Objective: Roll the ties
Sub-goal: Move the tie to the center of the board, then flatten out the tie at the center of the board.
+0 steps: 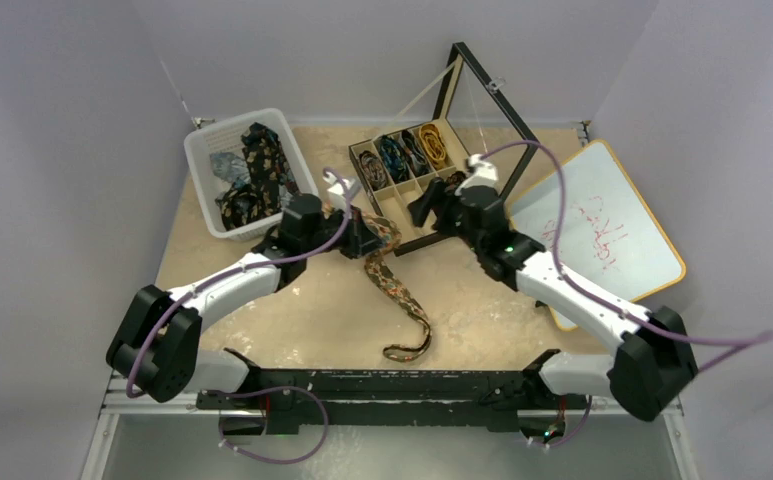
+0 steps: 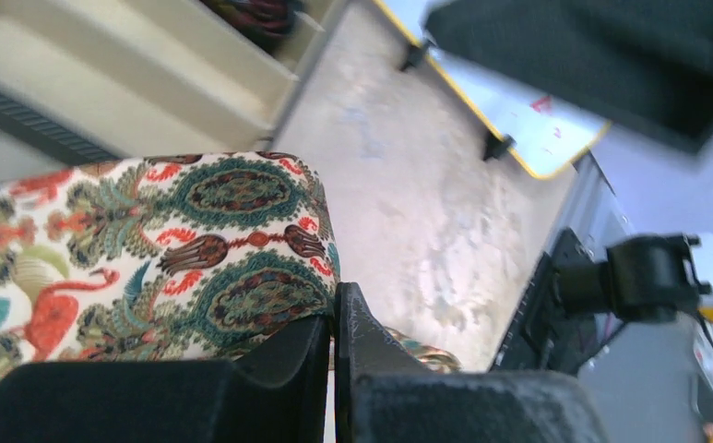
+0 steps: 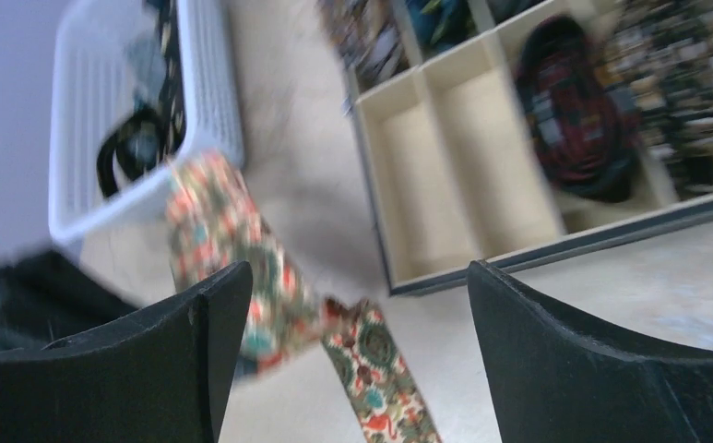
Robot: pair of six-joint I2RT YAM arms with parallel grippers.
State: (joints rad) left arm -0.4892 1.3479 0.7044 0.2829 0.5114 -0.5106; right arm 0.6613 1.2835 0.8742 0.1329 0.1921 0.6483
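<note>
Top external view: the paisley tie (image 1: 394,282) curls its tail toward the near edge of the table (image 1: 292,310), its long axis running away to the left gripper (image 1: 367,233), clamped on its far end — just beyond, the right gripper (image 1: 424,208) hangs spread and empty before the divider box (image 1: 394,200).

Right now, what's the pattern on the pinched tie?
Tie: teal-red paisley on cream; best in left wrist view.

We are reaching both arms inward, elbows bent. Our left gripper (image 2: 334,318) is pressing its jaws together, seemingly pinching the tie (image 2: 196,249); our right gripper (image 3: 357,277) is hovering with jaws spread wide.
</note>
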